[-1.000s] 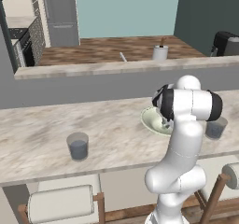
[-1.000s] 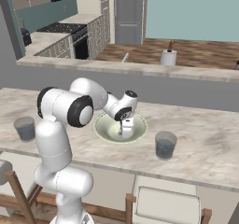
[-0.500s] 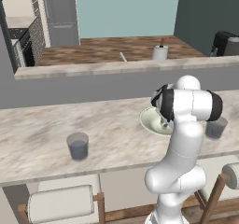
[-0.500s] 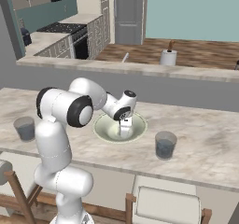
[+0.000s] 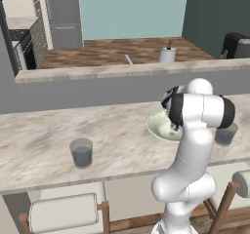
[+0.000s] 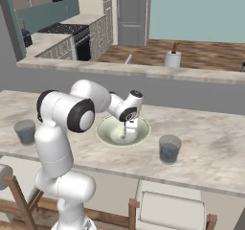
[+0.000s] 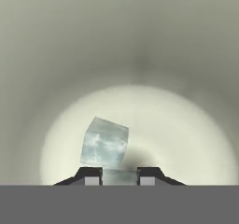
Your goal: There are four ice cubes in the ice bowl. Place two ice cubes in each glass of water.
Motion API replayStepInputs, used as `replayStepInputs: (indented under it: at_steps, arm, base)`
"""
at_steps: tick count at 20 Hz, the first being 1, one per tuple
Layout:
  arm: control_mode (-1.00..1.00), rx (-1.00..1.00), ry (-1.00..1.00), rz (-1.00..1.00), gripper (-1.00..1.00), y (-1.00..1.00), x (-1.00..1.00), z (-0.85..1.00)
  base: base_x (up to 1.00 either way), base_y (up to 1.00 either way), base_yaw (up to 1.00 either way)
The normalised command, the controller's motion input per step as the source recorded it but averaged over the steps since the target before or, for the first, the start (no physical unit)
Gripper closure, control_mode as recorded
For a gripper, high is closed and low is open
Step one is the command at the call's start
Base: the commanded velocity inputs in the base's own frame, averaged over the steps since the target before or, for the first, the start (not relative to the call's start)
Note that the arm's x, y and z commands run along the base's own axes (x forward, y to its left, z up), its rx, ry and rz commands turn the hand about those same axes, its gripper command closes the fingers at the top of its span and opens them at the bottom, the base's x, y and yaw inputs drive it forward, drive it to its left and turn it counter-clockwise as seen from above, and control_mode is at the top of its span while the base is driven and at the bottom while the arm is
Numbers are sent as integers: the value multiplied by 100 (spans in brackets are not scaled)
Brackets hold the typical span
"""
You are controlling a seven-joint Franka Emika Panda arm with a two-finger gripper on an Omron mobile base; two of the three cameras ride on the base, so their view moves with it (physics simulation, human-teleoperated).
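Setting: marble-look kitchen counter (image 5: 44, 140) with a raised ledge behind it, stools below, and a white mug (image 6: 172, 59) on the wooden surface beyond.
Change: almost nothing differs from a second ago; the base cameras show the same scene and the arm stays bent over the ice bowl (image 6: 111, 134), the gripper (image 6: 128, 127) reaching down inside it.
Meaning: the robot appears to be at a later pick, though neither glass is seen to hold ice.
Fingers: the hand view shows the two dark tips (image 7: 91, 175) a narrow gap apart, with a translucent ice cube (image 7: 119, 176) sitting between them, apparently pinched.
Second cube: another ice cube (image 7: 104, 142) lies tilted on the bowl floor just beyond the tips, touching or nearly touching the first.
Glasses: left glass of water (image 5: 81, 152) stands well apart from the bowl; right glass of water (image 6: 169, 148) stands near it.
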Motion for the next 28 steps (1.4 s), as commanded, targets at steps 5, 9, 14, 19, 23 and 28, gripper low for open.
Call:
replayStepInputs:
  at_steps: [5,9,14,19,23,28]
  arm:
    - [-100,4,10,3,100,-6,-2,34]
    - [-100,7,4,5,100,1,-14,34]
    - [-100,17,-9,14,100,15,-44,7]
    - [-100,20,-36,9,100,44,-60,0]
    - [-100,7,-22,5,100,60,-18,24]
    - [-100,0,-4,7,100,60,0,57]
  base:
    - [0,0,0]
    - [0,0,0]
    - [0,0,0]
    - [0,0,0]
    - [0,0,0]
    - [0,0,0]
